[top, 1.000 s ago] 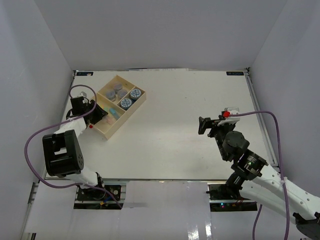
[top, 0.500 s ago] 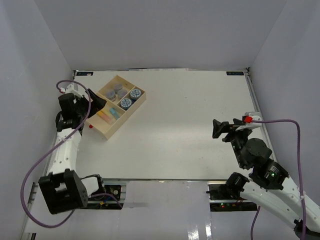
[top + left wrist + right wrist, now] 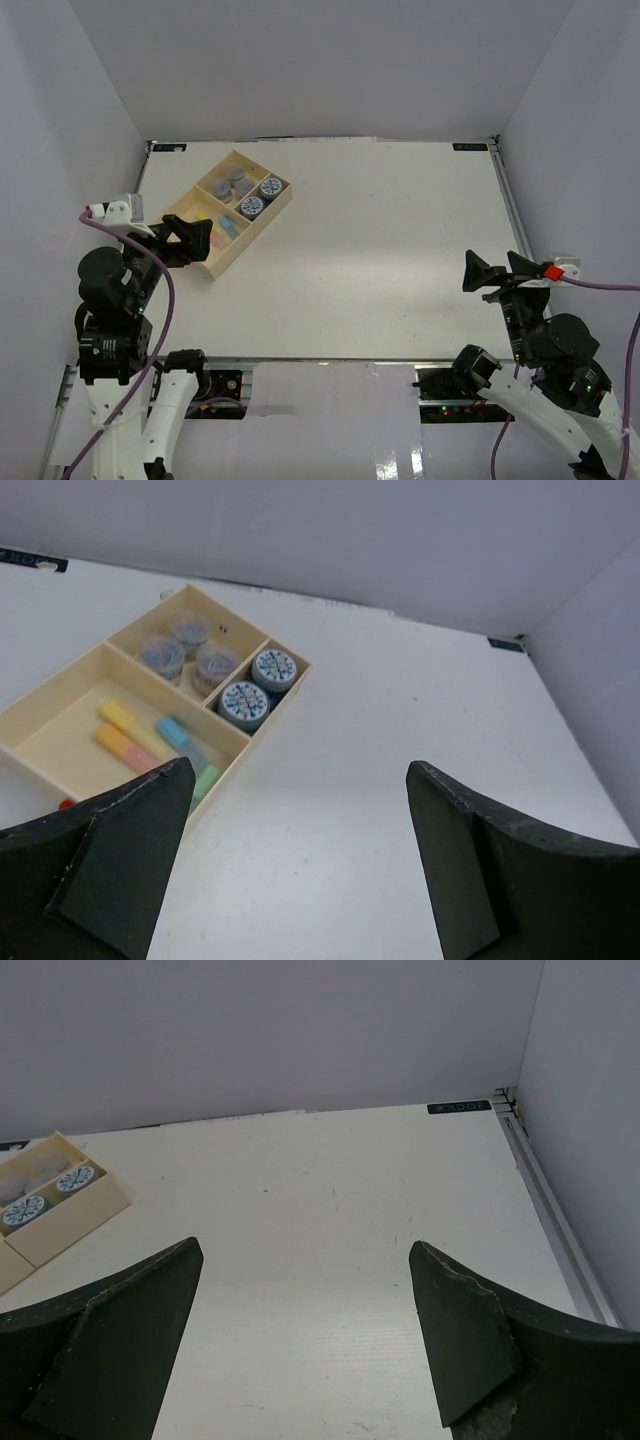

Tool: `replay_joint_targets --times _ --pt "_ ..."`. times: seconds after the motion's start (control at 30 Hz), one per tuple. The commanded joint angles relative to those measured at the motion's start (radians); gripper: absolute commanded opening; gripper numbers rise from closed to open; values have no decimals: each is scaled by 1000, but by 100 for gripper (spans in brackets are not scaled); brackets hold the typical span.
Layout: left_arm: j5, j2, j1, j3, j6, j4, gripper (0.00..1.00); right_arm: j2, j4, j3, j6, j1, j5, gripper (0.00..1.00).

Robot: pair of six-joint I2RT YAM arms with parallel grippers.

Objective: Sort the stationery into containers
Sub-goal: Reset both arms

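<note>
The pale-wood tray (image 3: 250,238) sits at the table's far left. In the left wrist view its long section (image 3: 55,730) holds pastel sticks: yellow (image 3: 130,717), orange (image 3: 113,740), blue (image 3: 172,730), green (image 3: 205,780). One small section holds three grey rolls (image 3: 190,648), the other two blue-and-white rolls (image 3: 258,685). My left gripper (image 3: 185,240) hangs open and empty just near of the tray, raised off the table (image 3: 300,770). My right gripper (image 3: 495,272) is open and empty at the near right, far from the tray (image 3: 306,1247).
A small red piece (image 3: 65,803) lies on the table beside the tray's near side. White walls enclose the table on three sides. A metal rail (image 3: 560,1230) runs along the right edge.
The left gripper has opened and drawn back from the tray's long section toward its base. The right arm has also pulled back toward the near right corner.
</note>
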Motion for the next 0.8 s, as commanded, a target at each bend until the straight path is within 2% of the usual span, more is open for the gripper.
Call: replay_joint_targets --times 0.0,0.2,0.47,0.77 --pt "-154 -35 -70 72 57 -225 98 -54 -15 36 -48 0 33 90" --pt "-358 -104 -143 75 71 -291 98 -68 -21 80 -98 1 36 91" --pt "-473 -202 -198 -12 14 -308 98 -45 -29 85 -102 3 39 93" --pt "-513 -369 -273 -106 -7 -239 98 0 -29 69 -87 3 33 94"
